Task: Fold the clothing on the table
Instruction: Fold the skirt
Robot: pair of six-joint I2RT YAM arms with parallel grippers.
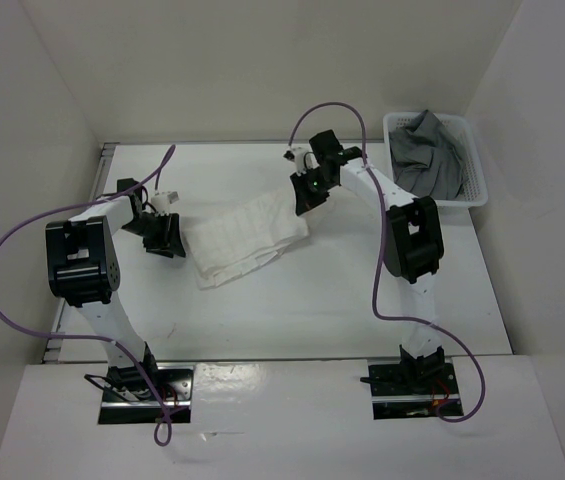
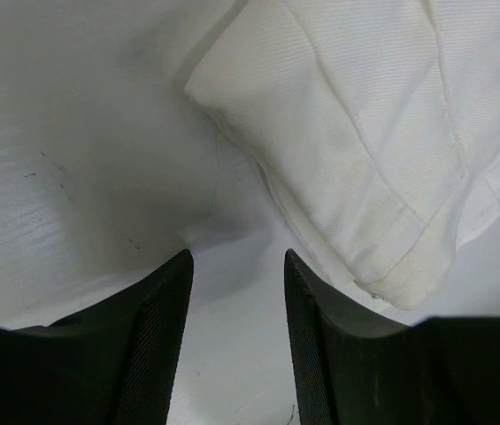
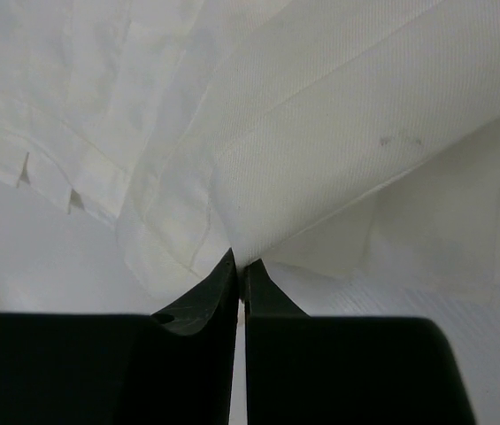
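The clothing (image 1: 242, 238) is a white pleated skirt, folded into a narrow band lying slanted across the middle of the table (image 1: 312, 305). At its right end my right gripper (image 1: 307, 200) is shut on an edge of the fabric; in the right wrist view the cloth (image 3: 320, 133) fans out from the pinched tips of the right gripper (image 3: 241, 263). My left gripper (image 1: 167, 240) stands open just off the band's left end. The left wrist view shows bare table between the left gripper (image 2: 236, 257) fingers, with the skirt's folded corner (image 2: 382, 133) ahead and to the right.
A white mesh basket (image 1: 474, 192) holding a grey garment (image 1: 427, 150) stands at the back right corner. A metal rail (image 1: 102, 175) runs along the table's left edge. White walls enclose the table on three sides. Purple cables loop off both arms.
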